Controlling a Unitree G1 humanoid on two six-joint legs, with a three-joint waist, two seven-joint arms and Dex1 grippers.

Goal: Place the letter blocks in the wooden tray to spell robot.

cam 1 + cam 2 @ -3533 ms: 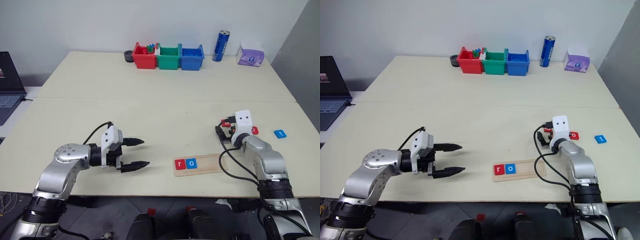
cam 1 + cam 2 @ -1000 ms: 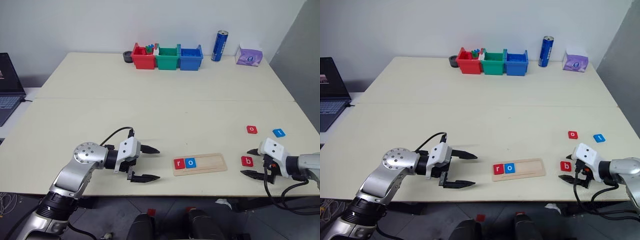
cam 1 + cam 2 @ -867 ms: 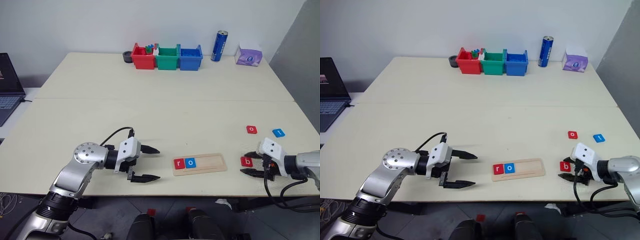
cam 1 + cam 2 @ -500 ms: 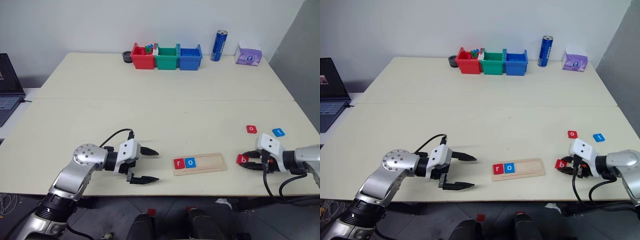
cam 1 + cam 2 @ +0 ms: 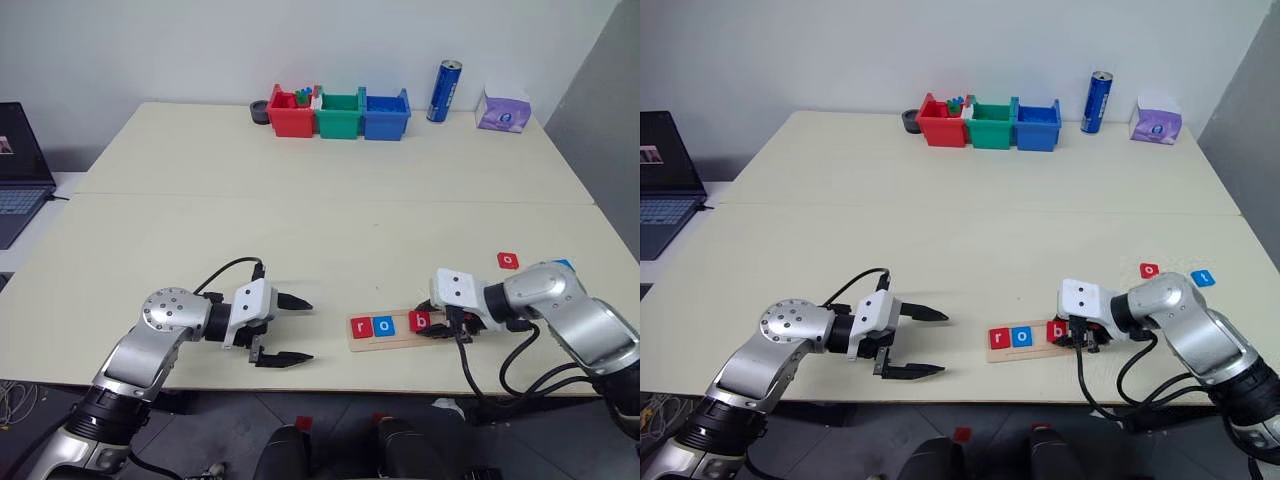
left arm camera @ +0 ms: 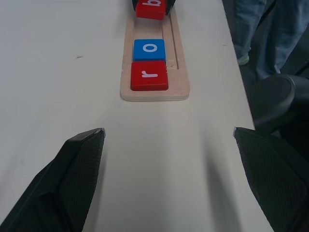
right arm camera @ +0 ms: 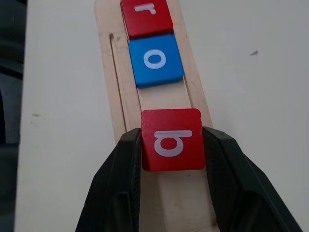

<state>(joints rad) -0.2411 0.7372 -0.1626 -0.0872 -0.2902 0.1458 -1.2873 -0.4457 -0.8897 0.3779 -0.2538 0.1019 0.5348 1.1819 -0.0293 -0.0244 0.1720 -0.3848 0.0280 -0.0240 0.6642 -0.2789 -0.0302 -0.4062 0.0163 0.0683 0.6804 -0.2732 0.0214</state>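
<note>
Beyond, 3 bins (image 5: 340,113), can (image 5: 442,91).

You're looking at a lab or office test bench: pale tables (image 5: 300,230) against a bare white wall (image 5: 200,50), a laptop (image 5: 20,160) alongside, plastic sorting bins (image 5: 338,113) at the back.

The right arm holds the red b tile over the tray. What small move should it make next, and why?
Probably slide the b tile toward the blue o tile and set it down in the tray. The right gripper grips it between both fingers, a stretch of bare groove separates it from the o, and the r tile and o are already seated.
</note>
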